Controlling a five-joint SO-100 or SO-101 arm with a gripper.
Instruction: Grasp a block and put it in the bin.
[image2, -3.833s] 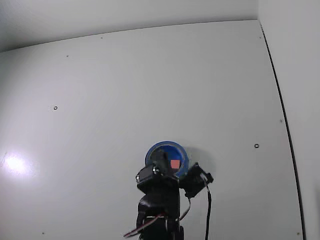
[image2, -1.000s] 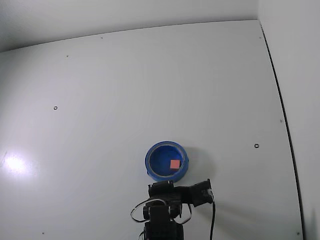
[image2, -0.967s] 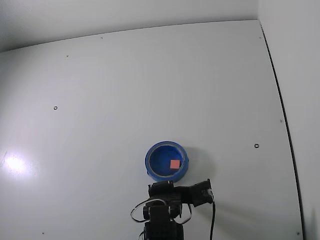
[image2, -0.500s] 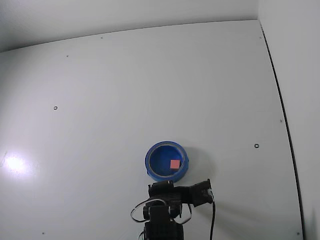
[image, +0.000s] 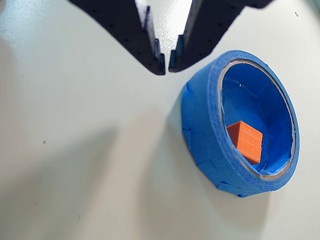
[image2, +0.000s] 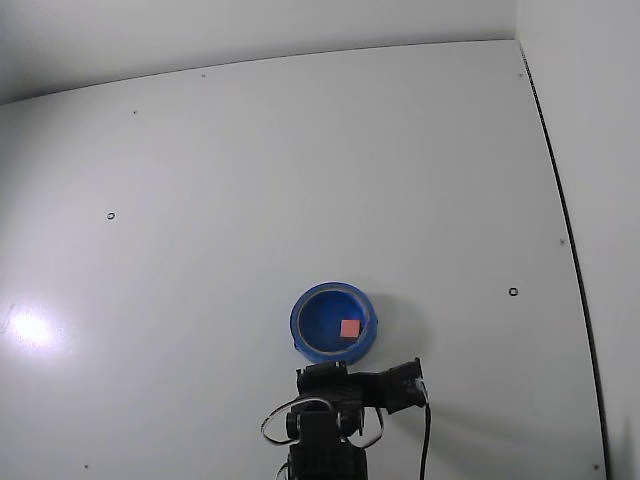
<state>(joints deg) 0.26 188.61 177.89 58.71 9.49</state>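
Observation:
The block (image: 245, 141) (image2: 350, 328) is a small orange-red cube lying inside the bin (image: 202, 125) (image2: 303, 336), a round blue bowl with a thick rim. In the wrist view my gripper (image: 166, 62) comes in from the top edge, its two black fingertips nearly touching, with nothing between them. It hangs just left of the bin's rim, apart from it. In the fixed view the folded arm sits directly below the bin; the fingertips themselves are hidden there.
The table (image2: 300, 180) is a plain white board with a few small screw holes (image2: 513, 292). A dark seam (image2: 565, 220) runs along its right side. A black cable (image2: 425, 440) hangs beside the arm.
Since 3.8 s ago the arm has pulled back from over the bin toward the bottom edge of the fixed view. The block stays in the bin. Nothing has moved over the last second.

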